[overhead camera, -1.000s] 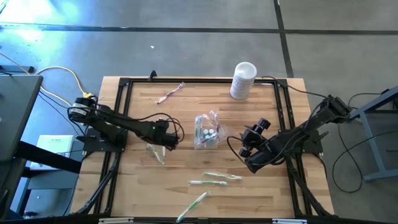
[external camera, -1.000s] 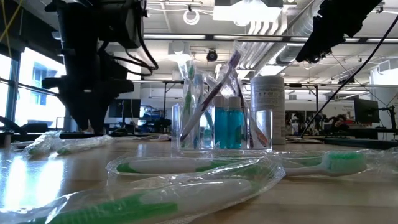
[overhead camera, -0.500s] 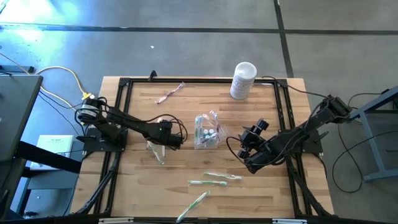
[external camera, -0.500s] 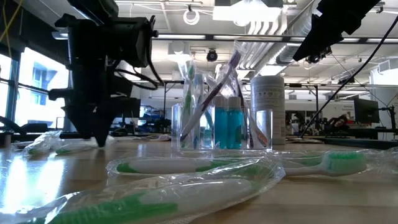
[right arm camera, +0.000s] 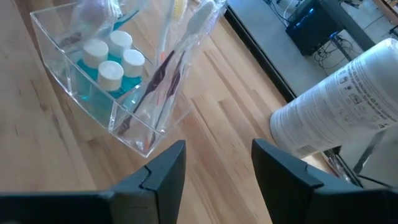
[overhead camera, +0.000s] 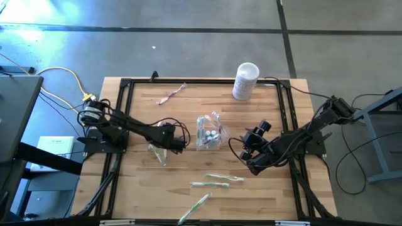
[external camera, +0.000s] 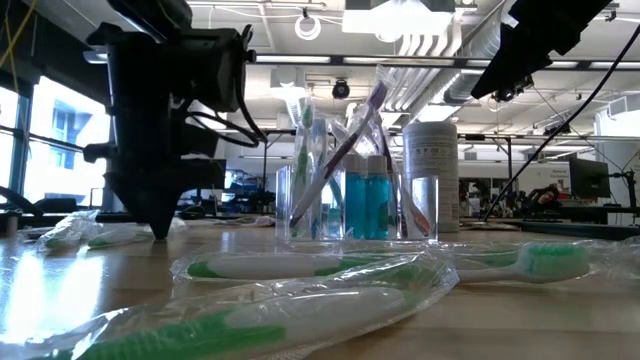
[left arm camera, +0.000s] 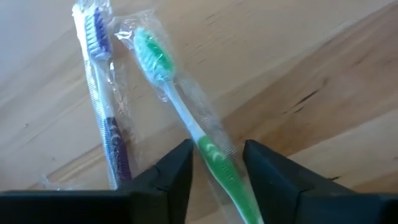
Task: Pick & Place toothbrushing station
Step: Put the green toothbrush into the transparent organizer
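A clear plastic holder (overhead camera: 209, 133) stands mid-table with teal white-capped tubes (right arm camera: 111, 67) and several toothbrushes upright in it. Two wrapped toothbrushes lie flat left of it: a green one (left arm camera: 186, 115) and a white-purple one (left arm camera: 102, 93). My left gripper (left arm camera: 216, 169) points steeply down over them, open, one finger on each side of the green brush's handle, its tips down at the tabletop (external camera: 160, 230). My right gripper (right arm camera: 214, 177) hangs open above the table, right of the holder (right arm camera: 112, 87), with nothing between its fingers. My left gripper comes from above with its fingers (left arm camera: 177, 171) across the green toothbrush's handle (left arm camera: 214, 155), about halfway along it. The brush lies flat on the table in its clear wrapper. Whether the fingers touch the wrapper, I cannot tell.
Three more wrapped green toothbrushes (overhead camera: 217, 182) lie near the front edge. A pink one (overhead camera: 171, 94) lies at the far left, and a white canister (overhead camera: 245, 80) stands at the far right. A black frame (overhead camera: 122, 113) borders the wooden top.
My left gripper has come down onto the wrapped toothbrushes at the table's left, its tips now at the tabletop. The toothbrushes and the holder have stayed where they were.
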Controlling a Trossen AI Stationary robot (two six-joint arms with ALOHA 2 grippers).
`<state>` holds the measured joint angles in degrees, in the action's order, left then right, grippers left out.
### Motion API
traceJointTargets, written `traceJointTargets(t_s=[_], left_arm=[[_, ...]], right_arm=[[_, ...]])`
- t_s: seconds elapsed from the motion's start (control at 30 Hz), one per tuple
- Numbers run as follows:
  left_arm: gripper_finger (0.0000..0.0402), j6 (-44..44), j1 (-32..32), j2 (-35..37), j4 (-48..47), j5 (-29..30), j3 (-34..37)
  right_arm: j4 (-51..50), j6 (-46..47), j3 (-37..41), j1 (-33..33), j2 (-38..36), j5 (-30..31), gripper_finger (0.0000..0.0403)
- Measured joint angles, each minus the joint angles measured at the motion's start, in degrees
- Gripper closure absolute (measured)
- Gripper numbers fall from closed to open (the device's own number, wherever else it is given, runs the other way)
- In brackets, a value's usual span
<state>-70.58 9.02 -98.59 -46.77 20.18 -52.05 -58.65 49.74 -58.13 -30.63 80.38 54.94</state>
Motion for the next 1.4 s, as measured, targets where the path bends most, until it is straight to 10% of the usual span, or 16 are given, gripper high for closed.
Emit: traceJointTargets(t_s=[0.27,0.93,1.4], left_arm=[[0.0387,0.29,1.24,-0.08,0.52,-0.10,0.08],[0.0400,1.50,14.19,3.43,-12.41,8.30,-17.33],[0.0401,8.33,30.44,3.50,-2.23,23.18,-24.88]], right_arm=[[1.33,-0.02,0.01,0.00,0.00,-1.51,0.0227],[4.28,-0.12,0.00,0.01,0.00,-6.74,0.0227],[24.40,-13.02,0.00,0.00,0.19,-27.69,0.0227]])
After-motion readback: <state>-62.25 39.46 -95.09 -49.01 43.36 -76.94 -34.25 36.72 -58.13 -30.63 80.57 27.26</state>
